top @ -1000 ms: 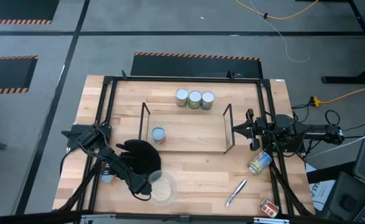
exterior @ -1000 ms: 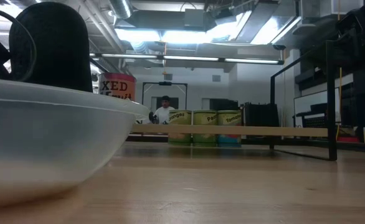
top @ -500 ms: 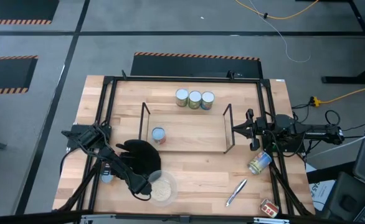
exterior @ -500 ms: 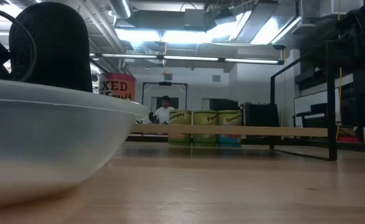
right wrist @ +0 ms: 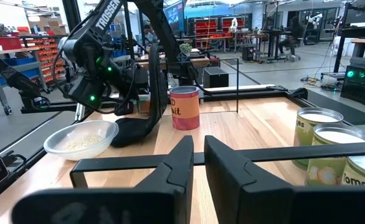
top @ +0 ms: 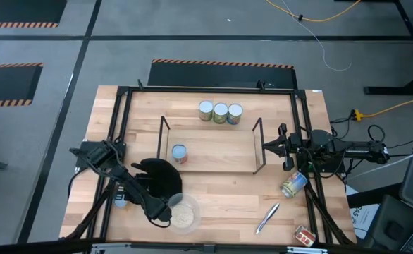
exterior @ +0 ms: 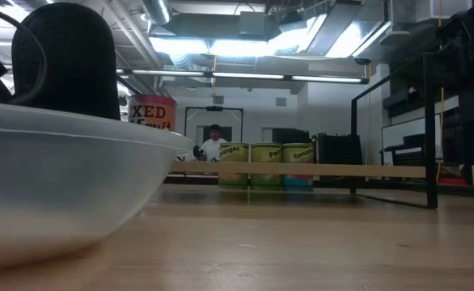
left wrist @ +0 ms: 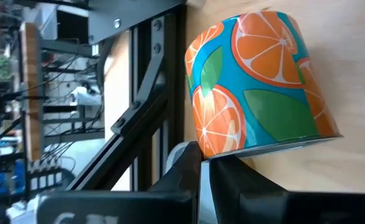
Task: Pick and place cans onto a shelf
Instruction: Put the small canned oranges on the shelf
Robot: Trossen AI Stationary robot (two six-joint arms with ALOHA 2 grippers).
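— Where is the left claw (left wrist: 204, 163)?

— Near the tabletop's (top: 213, 204) left front corner, its fingers pressed together, tips touching an orange-printed can (left wrist: 257, 81) just beside the black frame (left wrist: 146, 93) at the left edge.

— And the right claw (right wrist: 198, 163)?

— At the right edge, just off the shelf's (top: 210, 161) right end, fingers close together with only a thin gap and gripping nothing.

— Where are the other cans?

— Three cans (top: 220, 112) stand in a row behind the shelf, near the back edge. A red-labelled can (top: 179, 153) stands on the shelf's left part. A tipped can (top: 293, 185) lies near the right edge, and another can (top: 304, 235) sits at the right front corner.

— Anything else?

— A clear bowl (top: 184, 213) of pale grains near the front edge, a silver pen (top: 266, 217) to its right.
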